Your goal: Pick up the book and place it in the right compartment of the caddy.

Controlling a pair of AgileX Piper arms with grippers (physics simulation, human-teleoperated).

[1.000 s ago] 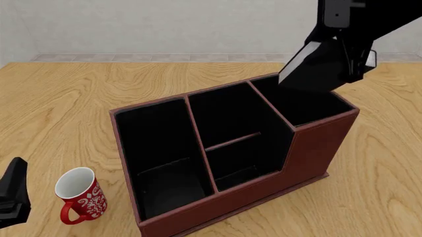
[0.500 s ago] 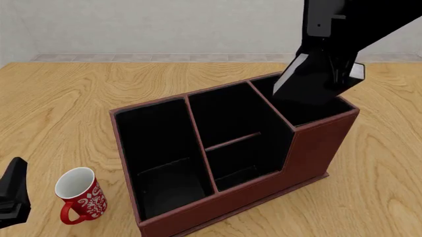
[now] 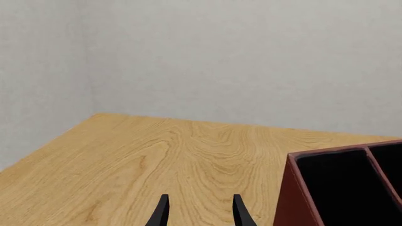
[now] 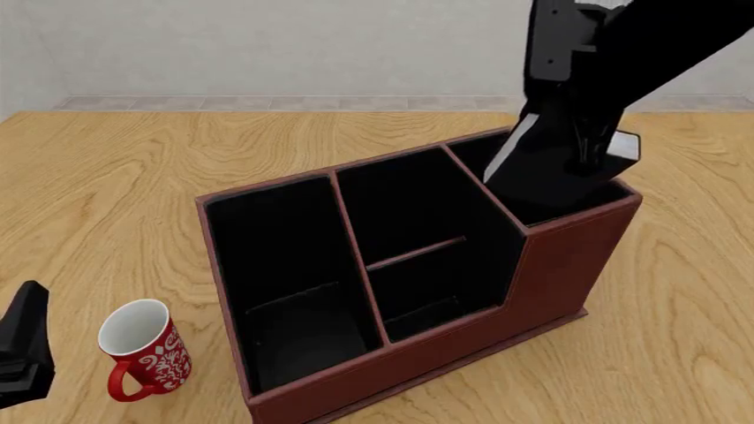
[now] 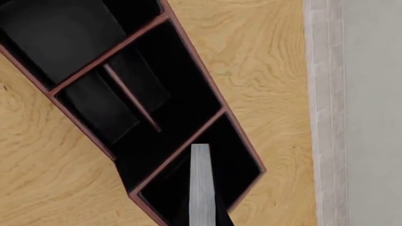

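Front view, from left to right: the left gripper [image 4: 24,349] sits low at the near left edge of the bench [image 4: 141,177], just beside a red mug [image 4: 144,351] that stands upright with its handle toward the camera. In the left wrist view its jaws stand apart with nothing between them, over bare wood. The caddy [image 4: 566,265] fills the middle, angled on the bench, with a wide section at its left end, a middle section with a low cross divider, and the right compartment [image 4: 536,199] inside taller walls. Above that compartment the right gripper [image 4: 584,132] holds the book [image 4: 536,168] tilted, jaws clamped on its upper part, its lower end dipping into the compartment's opening. The right wrist view shows the book's white page edge pointing down into that same narrow end section.
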